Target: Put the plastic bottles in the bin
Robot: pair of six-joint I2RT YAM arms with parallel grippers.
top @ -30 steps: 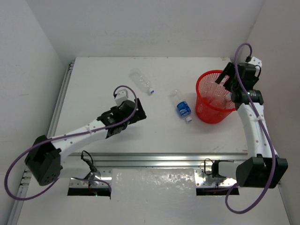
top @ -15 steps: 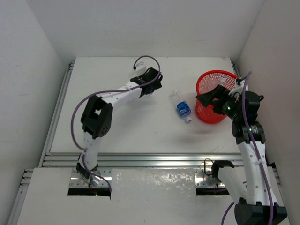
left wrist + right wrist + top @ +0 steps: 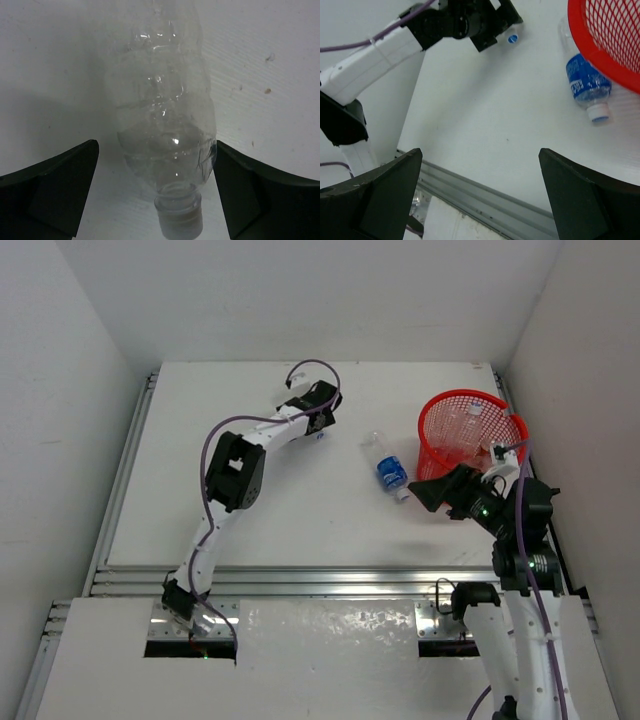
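A clear plastic bottle lies on the table between the open jaws of my left gripper, cap end toward the palm; the right finger is at its side, the left finger apart. In the top view this gripper covers the bottle at the far middle. A blue-label bottle with a white cap lies just left of the red mesh bin; both show in the right wrist view, the bottle and the bin rim. Clear bottles lie inside the bin. My right gripper is open and empty near the bin's front left.
White walls close in the table on three sides. A metal rail runs along the near edge, also in the right wrist view. My left arm stretches across the table's left half.
My left arm has reached out from the table's left middle to the far clear bottle and straddles it. My right arm has drawn back from over the bin to its front left.
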